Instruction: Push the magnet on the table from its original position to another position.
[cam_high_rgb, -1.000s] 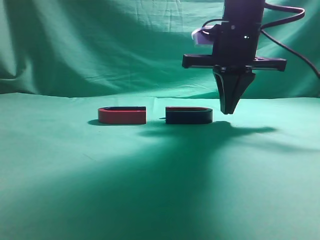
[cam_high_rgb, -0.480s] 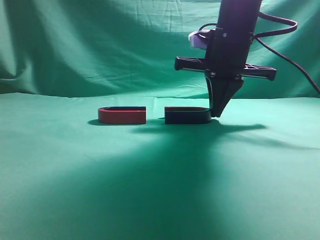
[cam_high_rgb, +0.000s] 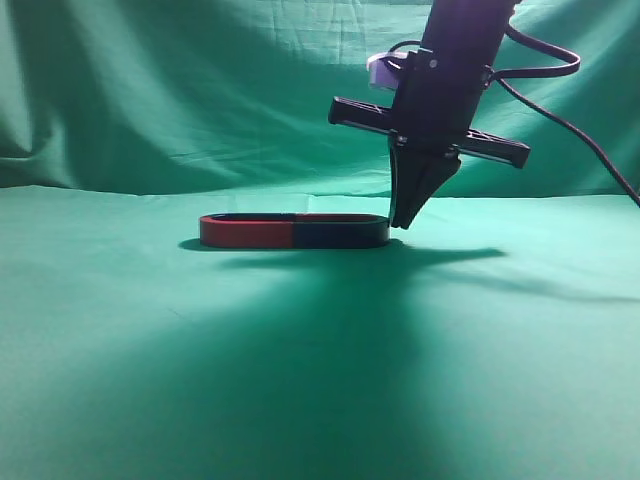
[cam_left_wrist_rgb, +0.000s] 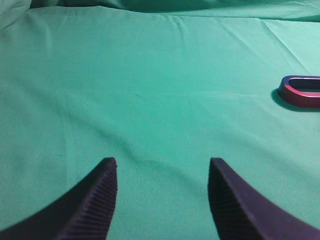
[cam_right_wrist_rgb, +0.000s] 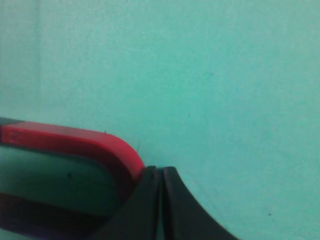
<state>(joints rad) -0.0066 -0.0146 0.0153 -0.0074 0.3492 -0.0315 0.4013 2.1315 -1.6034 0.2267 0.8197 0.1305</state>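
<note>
Dark magnet (cam_high_rgb: 340, 233) flat on the green table (cam_high_rgb: 320, 380), open ends butted against the red magnet (cam_high_rgb: 245, 231), one long oval of the two. Right gripper (cam_high_rgb: 403, 222) tilted, fingers pressed together, gripping nothing, tip touching the dark magnet's curved right end; same contact seen close up from the right wrist (cam_right_wrist_rgb: 161, 172). Left gripper (cam_left_wrist_rgb: 162, 167) well off to the side above bare cloth, fingers spread wide, empty.
</note>
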